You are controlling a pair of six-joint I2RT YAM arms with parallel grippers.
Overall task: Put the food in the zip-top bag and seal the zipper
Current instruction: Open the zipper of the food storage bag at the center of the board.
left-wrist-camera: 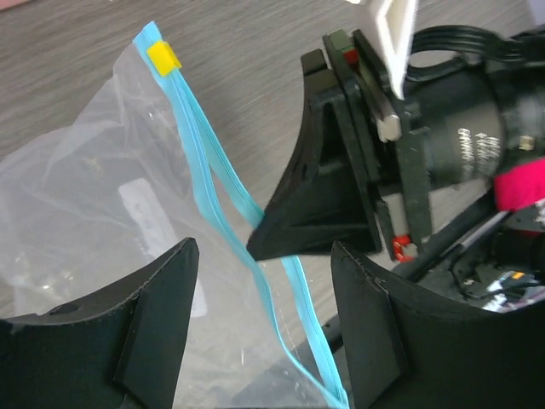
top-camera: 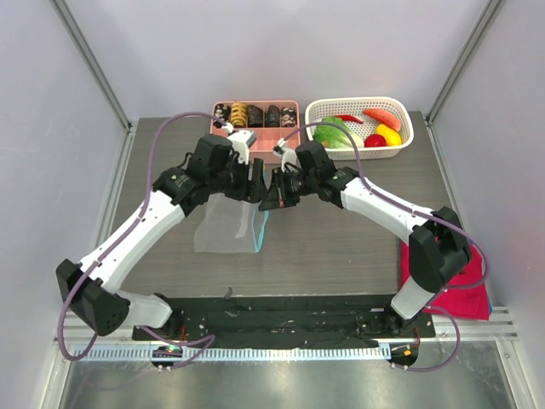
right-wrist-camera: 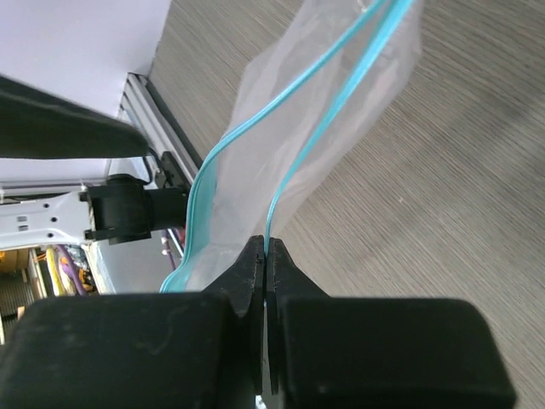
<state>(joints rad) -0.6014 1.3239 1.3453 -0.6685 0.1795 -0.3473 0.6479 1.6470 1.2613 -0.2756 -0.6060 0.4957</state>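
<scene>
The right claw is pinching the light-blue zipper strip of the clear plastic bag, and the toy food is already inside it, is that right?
No. The toy food is not in the clear plastic bag but in the white lattice basket at the back, as the top view shows. The right claw does pinch the bag's light-blue zipper strip.

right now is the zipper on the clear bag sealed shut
No, the zipper's two light-blue strips bow apart in the right wrist view, with the right gripper pinching just one of them.
</scene>
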